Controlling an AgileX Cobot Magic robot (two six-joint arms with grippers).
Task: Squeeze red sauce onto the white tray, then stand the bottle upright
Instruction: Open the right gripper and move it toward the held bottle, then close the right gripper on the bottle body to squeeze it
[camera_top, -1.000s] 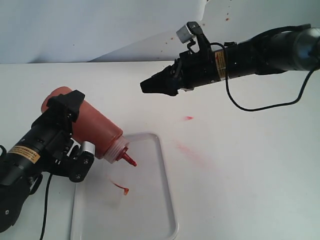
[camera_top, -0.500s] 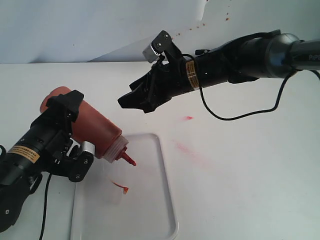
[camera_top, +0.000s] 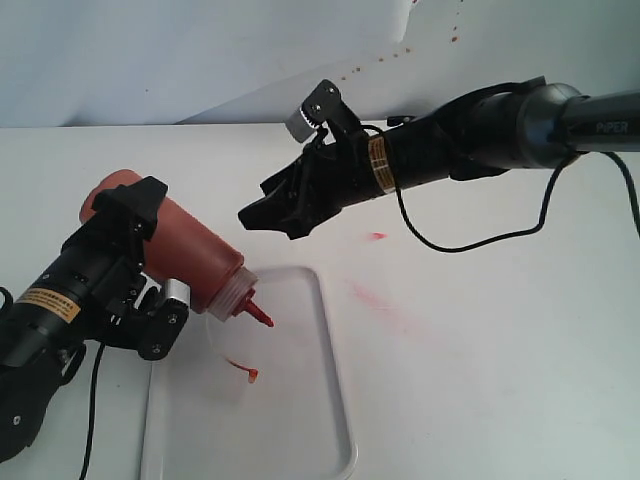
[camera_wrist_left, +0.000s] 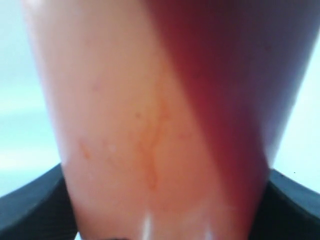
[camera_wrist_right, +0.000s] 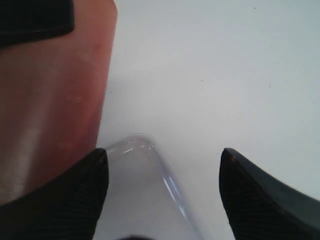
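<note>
Red and see-through, the bottle (camera_top: 190, 255) lies tilted in the left pincer (camera_top: 148, 270), which is closed around its flat-end half. In the outside view its long line runs from its flat end at 10 o'clock down to its nozzle (camera_top: 258, 315) at 4 o'clock. The nozzle hangs over the 12 o'clock end of the white tray (camera_top: 335, 400). A small blob of red sauce (camera_top: 245, 372) sits on the tray, at 6 o'clock from the nozzle. The right pincer (camera_top: 262, 215) is open and holds nothing; the bottle is near it, at 8 o'clock. I think the left arm should tip the flat end down to stand the bottle up.
</note>
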